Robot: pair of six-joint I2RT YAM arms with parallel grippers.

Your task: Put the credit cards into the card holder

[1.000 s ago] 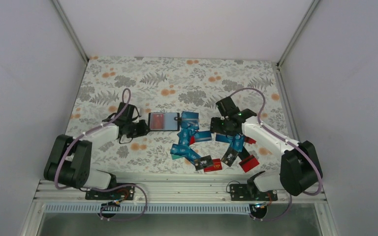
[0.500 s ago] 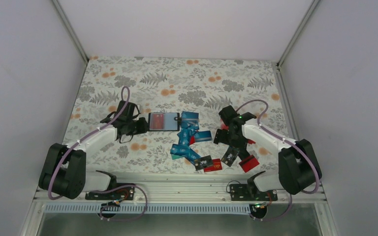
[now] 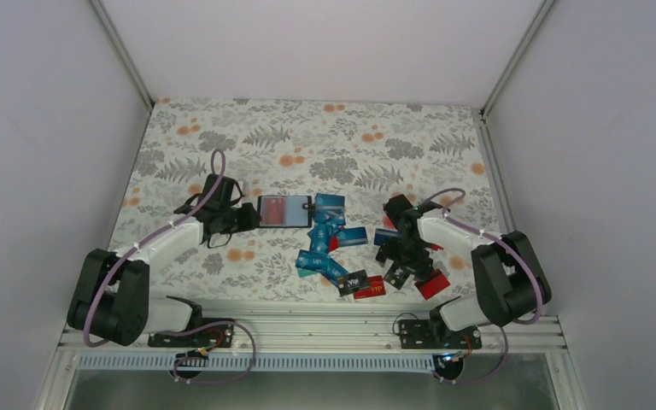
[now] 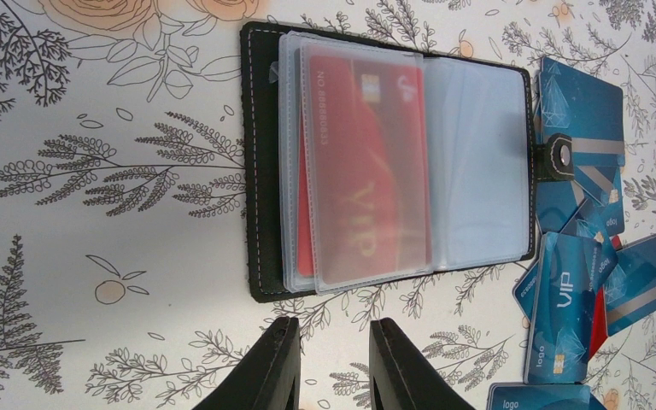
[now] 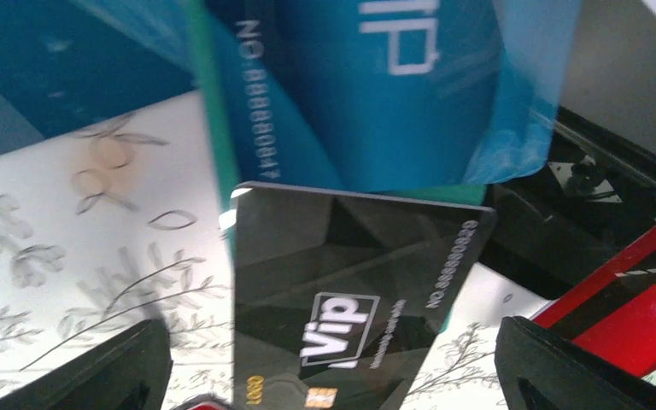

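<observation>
**Your right gripper has swung back and down over the near heap of credit cards.**
Its jaws are spread wide on either side of a black card. Your left gripper sits just short of the card holder, fingers narrowly apart, nothing between. The holder lies open left of the heap, with a red card in its sleeve.

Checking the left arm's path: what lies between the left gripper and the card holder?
Only bare patterned table separates left gripper from card holder, per left wrist view.
</observation>
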